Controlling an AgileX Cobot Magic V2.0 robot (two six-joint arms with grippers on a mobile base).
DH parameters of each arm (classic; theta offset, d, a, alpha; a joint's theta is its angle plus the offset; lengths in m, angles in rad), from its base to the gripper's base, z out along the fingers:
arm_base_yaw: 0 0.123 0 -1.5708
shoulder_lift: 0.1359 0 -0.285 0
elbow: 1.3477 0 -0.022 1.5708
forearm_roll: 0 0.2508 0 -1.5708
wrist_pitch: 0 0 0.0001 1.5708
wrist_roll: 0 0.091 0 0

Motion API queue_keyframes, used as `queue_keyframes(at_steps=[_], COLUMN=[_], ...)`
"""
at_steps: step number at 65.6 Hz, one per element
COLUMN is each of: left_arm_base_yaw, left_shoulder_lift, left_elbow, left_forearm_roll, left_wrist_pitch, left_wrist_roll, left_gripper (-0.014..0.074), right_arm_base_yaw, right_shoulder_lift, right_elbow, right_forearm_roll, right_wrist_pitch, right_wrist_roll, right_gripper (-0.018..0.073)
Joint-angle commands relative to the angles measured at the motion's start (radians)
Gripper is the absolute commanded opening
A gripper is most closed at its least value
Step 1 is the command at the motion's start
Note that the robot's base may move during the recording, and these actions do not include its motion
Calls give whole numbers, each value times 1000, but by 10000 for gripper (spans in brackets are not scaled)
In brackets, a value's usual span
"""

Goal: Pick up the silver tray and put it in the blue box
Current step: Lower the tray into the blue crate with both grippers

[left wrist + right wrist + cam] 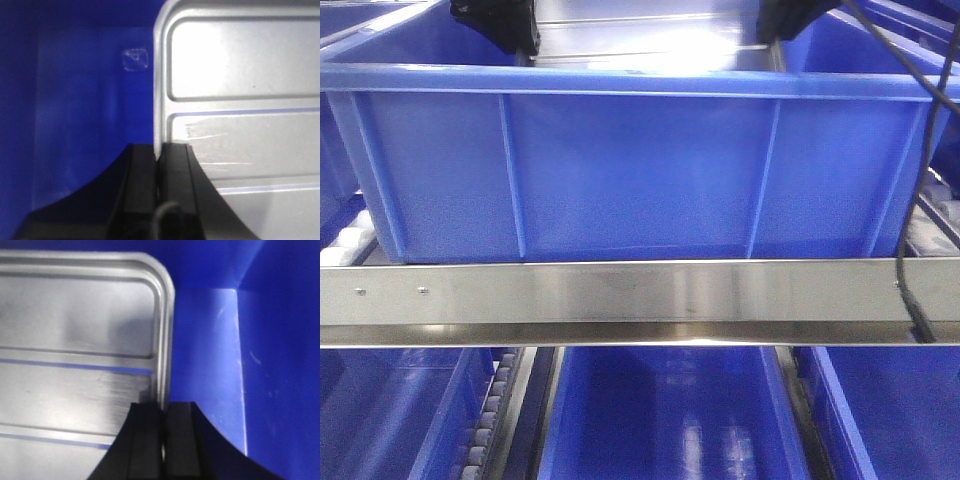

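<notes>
Front view: left claw (pixel 525 40) and right claw (pixel 775 30) hold the silver tray (pixel 650 35) level inside the blue box (pixel 640 160). Left wrist: claw closed on the rim, box wall outboard. Right wrist mirrors it, so the tray hangs balanced, inside.

Soft blur; bright glare on silver tray (pixel 240 55)

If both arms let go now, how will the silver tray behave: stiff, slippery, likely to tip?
The silver tray is probably stiff: ridges cross its base and its rim is raised. Its polished metal looks slippery, so the left gripper and right gripper, pinching only thin rims, may lose it. Inside the blue box it would likely drop flat.
</notes>
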Motion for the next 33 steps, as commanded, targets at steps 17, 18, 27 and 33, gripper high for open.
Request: queue_keyframes(at_steps=[17,18,27,33], left_arm_base_yaw=[5,6,8,8], left_shoulder_lift=[-49,-49,-49,-49], left_elbow=[-39,-39,-39,-39], left_forearm_roll=[-57,-55,9,26], left_wrist_pitch=[-125,-125,-112,-112], left_wrist_roll=[26,26,26,26], left_gripper=[188,204,267,267], right_arm_base_yaw=[17,17,1,-16], right_shoulder_lift=[-52,-52,-52,-52], right_elbow=[-50,-50,-50,-50], right_forearm_roll=[43,43,32,32], right_wrist_pitch=[-207,-207,-205,-206], right_wrist_roll=[-15,-15,-15,-15], right_gripper=[253,275,419,414])
